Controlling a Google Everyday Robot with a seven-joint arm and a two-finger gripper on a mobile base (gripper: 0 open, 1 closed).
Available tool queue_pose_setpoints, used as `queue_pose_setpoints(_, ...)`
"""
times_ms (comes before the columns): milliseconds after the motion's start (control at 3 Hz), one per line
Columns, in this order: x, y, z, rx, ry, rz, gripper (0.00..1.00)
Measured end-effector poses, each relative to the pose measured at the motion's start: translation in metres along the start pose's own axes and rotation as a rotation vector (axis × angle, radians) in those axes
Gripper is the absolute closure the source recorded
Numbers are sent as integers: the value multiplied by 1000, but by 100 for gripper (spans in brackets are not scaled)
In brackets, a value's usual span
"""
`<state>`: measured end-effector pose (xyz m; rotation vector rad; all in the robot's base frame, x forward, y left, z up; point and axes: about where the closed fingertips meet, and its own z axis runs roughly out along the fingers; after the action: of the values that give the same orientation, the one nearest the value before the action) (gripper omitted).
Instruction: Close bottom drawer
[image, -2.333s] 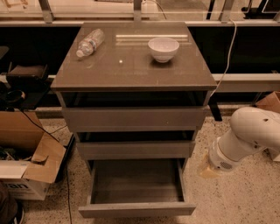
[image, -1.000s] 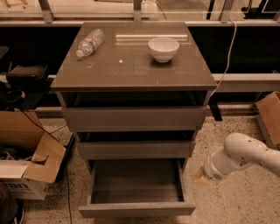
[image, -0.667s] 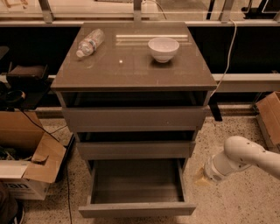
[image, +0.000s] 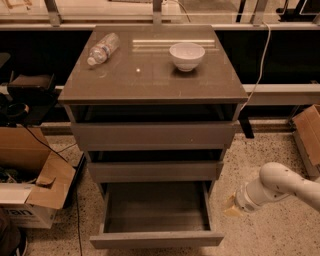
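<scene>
The bottom drawer (image: 156, 239) is the lowest of three grey-brown drawers in the cabinet. It is pulled far out and its shallow box is empty. The two drawers above it stand slightly out. My white arm reaches in from the right, low over the floor. My gripper (image: 232, 207) is at its tip, just right of the open drawer's right side wall and apart from it.
On the cabinet top (image: 150, 85) lie a plastic water bottle (image: 102, 48) and a white bowl (image: 187, 55). An open cardboard box (image: 30, 190) stands on the floor at left, another box (image: 307, 135) at right. A cable (image: 260, 65) hangs at the right.
My arm has dropped lower and moved down toward the floor beside the drawer's right side. The drawer has not moved.
</scene>
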<state>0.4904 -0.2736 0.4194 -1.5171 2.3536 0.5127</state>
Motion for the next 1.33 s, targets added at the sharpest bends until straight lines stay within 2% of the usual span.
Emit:
queue_pose_setpoints(333,0,9,8,27,44,-34,100)
queue_pose_setpoints(667,12,15,35,46,113,-62,100)
queue_pose_setpoints(1000,31,17,65,33,162,-58,100)
queue_pose_setpoints(1333,50,16,90,13,181,-24,100)
